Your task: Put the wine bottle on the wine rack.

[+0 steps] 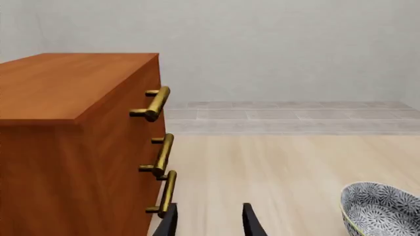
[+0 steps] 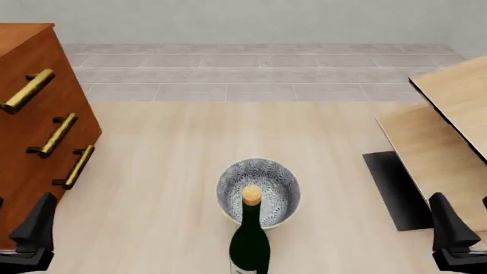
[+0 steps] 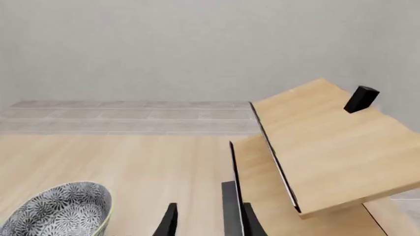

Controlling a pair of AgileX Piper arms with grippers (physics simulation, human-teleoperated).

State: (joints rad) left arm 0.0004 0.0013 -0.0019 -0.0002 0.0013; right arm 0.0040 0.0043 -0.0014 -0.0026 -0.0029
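**Operator:** Report the position of the task items.

**Inspector:** The wine bottle (image 2: pixel 250 240) stands upright on the table (image 2: pixel 182 171), at the near edge of the front view and roughly centred between the two arms. Its cork (image 2: pixel 252 195) overlaps the bowl (image 2: pixel 259 188) in that view; the bowl sits just behind the bottle. Whether they touch cannot be determined. The wine rack (image 2: pixel 437 137) is at the right side of the table, its slanted pale-wood panels rising over a black base (image 2: pixel 396 188). The bottle is well apart from the rack.

**Operator:** State of the end effectors?

**Inspector:** Left gripper (image 1: pixel 208 223): two dark fingertips are visible in the left wrist view with a clear gap between them and nothing held. It is parted. Right gripper (image 3: pixel 206 223): fingertips likewise separated and nothing between them. In the front view, each gripper sits low at its own corner of the frame, left (image 2: pixel 31 231) and right (image 2: pixel 453 234), both clear of the bottle.

**Operator:** Other objects?

**Inspector:** A reddish-brown cabinet (image 2: pixel 31 114) occupies the left side, with three brass handles (image 2: pixel 57 134) facing the table centre. The left gripper is just beside its lowest handle. The right gripper is near the rack's base.
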